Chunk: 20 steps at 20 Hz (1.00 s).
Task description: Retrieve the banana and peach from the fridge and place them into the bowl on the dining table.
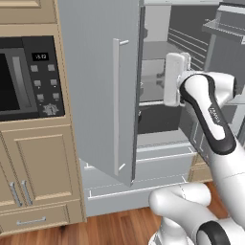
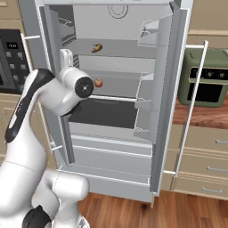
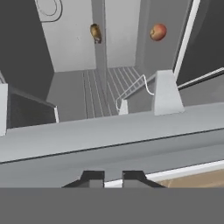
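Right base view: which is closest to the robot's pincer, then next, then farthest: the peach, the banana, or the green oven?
The pincer itself is hidden behind the hand here, so this is judged from the hand.
1. banana, just right of the hand.
2. peach, one shelf lower.
3. green oven, outside the fridge, far right.

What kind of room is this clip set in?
A rendered home kitchen, by the look of it: an open fridge with the banana and peach on its shelves, a black built-in oven set in tan cabinets, and a green countertop oven.
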Motion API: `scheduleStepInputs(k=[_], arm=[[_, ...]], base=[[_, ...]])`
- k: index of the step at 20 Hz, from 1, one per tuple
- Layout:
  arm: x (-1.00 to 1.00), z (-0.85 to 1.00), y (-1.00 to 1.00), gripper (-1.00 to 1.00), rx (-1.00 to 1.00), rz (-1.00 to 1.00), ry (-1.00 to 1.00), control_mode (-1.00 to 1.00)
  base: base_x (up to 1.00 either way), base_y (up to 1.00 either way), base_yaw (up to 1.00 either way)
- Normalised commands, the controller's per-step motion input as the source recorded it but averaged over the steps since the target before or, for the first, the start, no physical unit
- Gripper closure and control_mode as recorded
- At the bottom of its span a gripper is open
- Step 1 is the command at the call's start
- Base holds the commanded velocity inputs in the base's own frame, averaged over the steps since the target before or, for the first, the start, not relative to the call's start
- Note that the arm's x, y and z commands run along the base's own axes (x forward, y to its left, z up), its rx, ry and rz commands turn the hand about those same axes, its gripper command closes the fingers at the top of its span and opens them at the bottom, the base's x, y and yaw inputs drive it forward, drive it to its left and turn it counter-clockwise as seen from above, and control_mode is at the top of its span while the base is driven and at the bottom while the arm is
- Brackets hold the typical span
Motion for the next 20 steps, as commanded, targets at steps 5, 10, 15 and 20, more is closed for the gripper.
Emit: scheduleStepInputs(k=[5,10,15,20], arm=[[0.12,0.0,0.0,-1.0,0.0,0.03,-0.03,-1.0],[0.21,0.0,0.11,-1.0,0.0,0.0,0.0,-1.0],[0.3,0.03,0.28,-1.0,0.0,0.0,0.0,-1.0],[0.01,0.15,0.44,-1.0,0.0,0.0,0.0,-1.0]], base=[[0.0,0.0,0.0],[0.0,0.0,0.0],[0.0,0.0,0.0],[0.0,0.0,0.0]])
